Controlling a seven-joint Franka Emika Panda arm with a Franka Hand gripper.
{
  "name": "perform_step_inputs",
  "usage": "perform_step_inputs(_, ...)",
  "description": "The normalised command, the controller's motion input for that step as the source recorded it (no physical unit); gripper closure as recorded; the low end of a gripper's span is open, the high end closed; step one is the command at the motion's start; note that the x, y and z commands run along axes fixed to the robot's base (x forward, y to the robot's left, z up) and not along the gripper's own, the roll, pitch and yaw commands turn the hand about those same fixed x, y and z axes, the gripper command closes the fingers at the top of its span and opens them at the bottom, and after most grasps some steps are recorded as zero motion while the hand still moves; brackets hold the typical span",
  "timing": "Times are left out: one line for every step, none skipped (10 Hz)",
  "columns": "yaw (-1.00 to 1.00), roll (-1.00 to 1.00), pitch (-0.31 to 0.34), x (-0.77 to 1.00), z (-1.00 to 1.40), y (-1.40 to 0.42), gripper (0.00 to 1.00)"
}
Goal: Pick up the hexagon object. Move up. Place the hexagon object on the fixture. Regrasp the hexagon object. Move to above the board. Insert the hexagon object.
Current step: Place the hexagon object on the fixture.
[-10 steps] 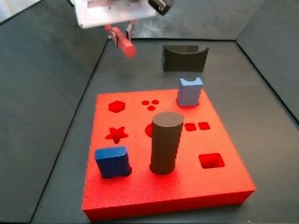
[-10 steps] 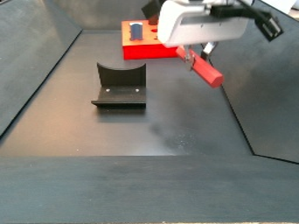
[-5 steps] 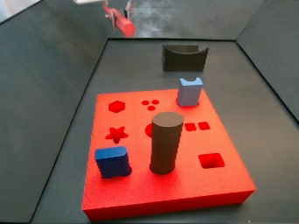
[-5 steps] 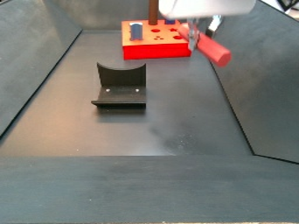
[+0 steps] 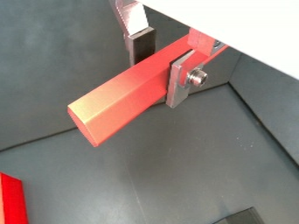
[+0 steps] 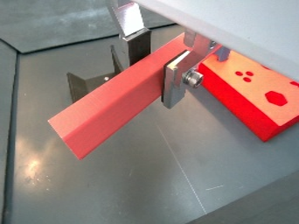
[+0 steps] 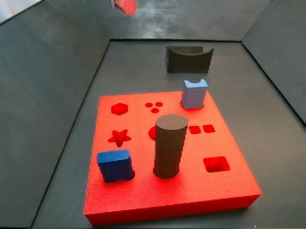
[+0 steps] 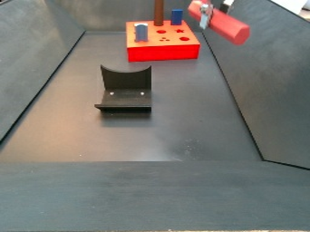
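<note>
My gripper is shut on the hexagon object, a long red-pink rod held crosswise between the silver fingers. It shows the same way in both wrist views. In a side view only the rod's tip shows at the top edge, high above the floor. In a side view the rod hangs from the gripper at the top, beyond the fixture. The fixture stands behind the red board. The gripper body is out of both side views.
On the board stand a dark cylinder, a light blue block and a blue block. The board and the fixture lie below the gripper. Dark slanted walls enclose the floor.
The gripper has risen with the rod. Its white body has left the top of both side views, and only the rod and a fingertip remain in view.
</note>
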Motion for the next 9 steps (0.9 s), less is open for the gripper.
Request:
perform_step_inputs(-1.00,-0.06,0.203,1.00,-0.11,-0.07,1.00)
perform_step_inputs(-1.00,-0.08,0.233,1.00,-0.10,-0.06,1.00)
perform_step_inputs(-1.00,-0.11,0.270,1.00,-0.08,-0.06,1.00)
perform_step_inputs(-0.78,-0.13,0.258,1.00,-0.07,-0.05,1.00)
perform_step_inputs(-0.54,-0.13,0.225,1.00,-0.07,-0.05,1.00)
perform_step_inputs(-0.41,-0.13,0.198,1.00,-0.07,-0.04,1.00)
perform_step_inputs(-0.20,-0.14,0.156,1.00,-0.06,-0.04,1.00)
perform_step_inputs(-0.13,-0.14,0.143,1.00,-0.05,-0.03,1.00)
perform_step_inputs(-0.07,-0.14,0.139,1.00,-0.04,-0.03,1.00)
